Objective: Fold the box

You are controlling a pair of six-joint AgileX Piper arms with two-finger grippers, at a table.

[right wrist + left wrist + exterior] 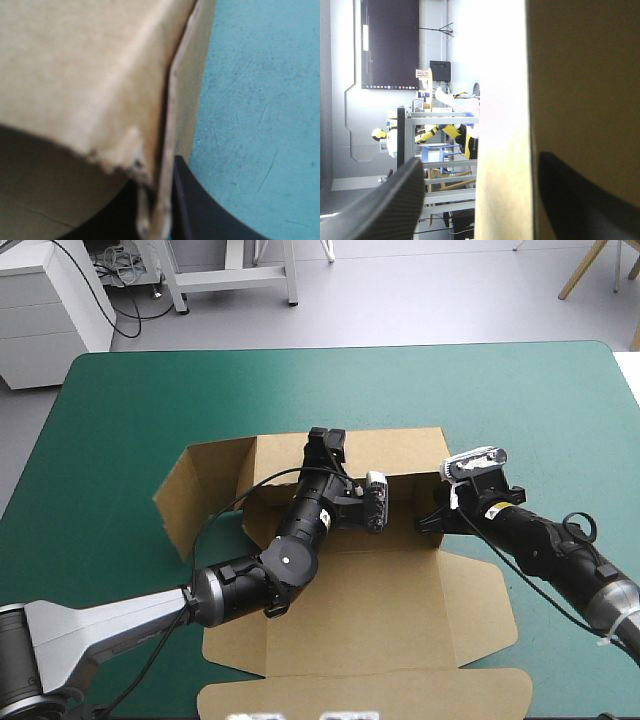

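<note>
Here, the brown cardboard box [380,590] lies mid-frame on the teal-green table [500,400], its upper wall raised. The left tool [327,437] straddles that wall, fingers [390,205] apart; the right tool [428,515] pinches the wall's right end.

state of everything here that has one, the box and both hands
box, partly folded: far wall and left flap raised, lid lying flat
left hand, open, astride the far wall's top edge
right hand, shut on the box at its far right corner
</note>
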